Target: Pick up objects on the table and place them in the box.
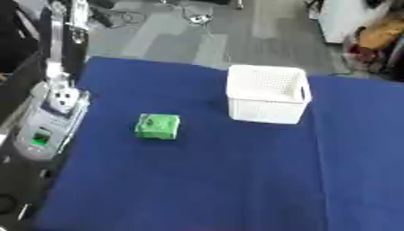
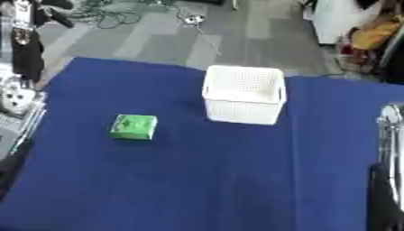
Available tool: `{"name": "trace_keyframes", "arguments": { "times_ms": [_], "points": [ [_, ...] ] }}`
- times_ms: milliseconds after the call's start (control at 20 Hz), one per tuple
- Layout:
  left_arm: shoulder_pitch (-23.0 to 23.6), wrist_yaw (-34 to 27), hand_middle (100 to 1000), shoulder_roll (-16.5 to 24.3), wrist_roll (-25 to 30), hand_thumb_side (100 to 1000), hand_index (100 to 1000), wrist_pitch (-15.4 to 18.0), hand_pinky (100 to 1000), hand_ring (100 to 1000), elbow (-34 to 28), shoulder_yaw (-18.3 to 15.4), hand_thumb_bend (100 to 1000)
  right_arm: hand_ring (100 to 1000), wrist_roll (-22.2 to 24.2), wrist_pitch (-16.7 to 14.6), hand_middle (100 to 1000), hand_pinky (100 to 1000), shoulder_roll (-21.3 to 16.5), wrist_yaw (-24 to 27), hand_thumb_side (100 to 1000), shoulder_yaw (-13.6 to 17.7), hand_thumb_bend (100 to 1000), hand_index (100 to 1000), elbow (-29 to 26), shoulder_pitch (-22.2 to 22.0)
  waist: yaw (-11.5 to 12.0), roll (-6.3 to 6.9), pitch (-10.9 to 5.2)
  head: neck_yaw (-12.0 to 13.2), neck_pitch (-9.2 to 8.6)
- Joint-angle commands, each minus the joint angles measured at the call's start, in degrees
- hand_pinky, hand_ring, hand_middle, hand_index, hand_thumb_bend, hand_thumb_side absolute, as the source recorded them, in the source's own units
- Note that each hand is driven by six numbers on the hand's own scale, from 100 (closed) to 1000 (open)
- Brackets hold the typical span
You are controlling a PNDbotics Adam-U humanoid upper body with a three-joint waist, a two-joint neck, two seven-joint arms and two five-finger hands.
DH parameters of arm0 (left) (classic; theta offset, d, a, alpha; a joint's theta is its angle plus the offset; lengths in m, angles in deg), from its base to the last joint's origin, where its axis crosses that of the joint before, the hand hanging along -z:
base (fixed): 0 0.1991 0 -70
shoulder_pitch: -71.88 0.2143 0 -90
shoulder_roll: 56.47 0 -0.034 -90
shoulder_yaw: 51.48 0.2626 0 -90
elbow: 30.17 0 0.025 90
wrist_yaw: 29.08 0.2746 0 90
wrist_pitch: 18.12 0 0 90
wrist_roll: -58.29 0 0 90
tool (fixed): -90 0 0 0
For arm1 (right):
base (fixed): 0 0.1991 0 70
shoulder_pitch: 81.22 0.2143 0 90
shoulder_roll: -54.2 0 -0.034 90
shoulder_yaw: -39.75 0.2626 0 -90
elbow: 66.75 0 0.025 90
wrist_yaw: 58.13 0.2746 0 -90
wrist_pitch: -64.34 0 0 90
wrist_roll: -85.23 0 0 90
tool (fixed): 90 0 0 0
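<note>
Left eye view shows a small green box (image 1: 158, 127) lying on the blue table (image 1: 197, 189), well apart from the white perforated basket (image 1: 267, 100) that stands upright to its right and farther back. A robot arm shows at the left edge of both views

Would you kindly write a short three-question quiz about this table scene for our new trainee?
1. True or false: the green box already lies inside the white basket.
2. On which side of the basket does the green box lie: robot's left or right?
3. What colour is the tablecloth: A red, B blue, C grey?

Key: 1 false, it sits on the cloth apart from the basket; 2 left; 3 B.
</note>
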Motion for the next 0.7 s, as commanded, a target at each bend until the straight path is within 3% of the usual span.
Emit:
{"name": "trace_keyframes", "arguments": {
  "times_ms": [50,400,500,650,700],
  "points": [
    [-0.6,0.04,708,0.67,0.09,1000,878,0.13,399,582,-0.71,-0.43,177,276,0.08,0.07,268,179,-0.14,-0.17,1000,0.1,100,495,-1.44,0.64,-0.08,0.2,-0.65,-0.42,-0.05],
    [-1.13,1.16,710,1.12,1.77,1000,884,0.01,404,583,-0.34,-0.24,213,276,0.24,0.04,269,179,-0.22,-0.13,1000,0.24,100,496,-1.33,0.63,0.15,0.06,-0.64,-1.31,-0.12],
    [-2.01,3.57,719,2.38,4.24,1000,883,-0.48,385,576,0.84,-0.19,256,277,0.2,0.14,269,179,-0.24,-0.17,1000,0.38,100,496,-1.23,0.51,0.17,0.09,-0.77,-1.46,0.26],
    [-4.8,11.21,743,8.63,13.02,986,874,-1.35,376,567,5.4,1.14,315,277,0.32,0.22,269,179,-0.28,-0.03,1000,0.23,100,496,-1.2,0.3,-0.14,0.58,-1.08,-0.44,1.09],
    [-5.63,13.37,752,10.17,15.46,946,870,-1.23,394,576,6.74,1.49,380,277,0.38,0.23,269,179,-0.29,0.02,1000,0.17,100,496,-1.22,0.25,-0.24,0.71,-1.11,-0.24,1.2]
  ]
}}
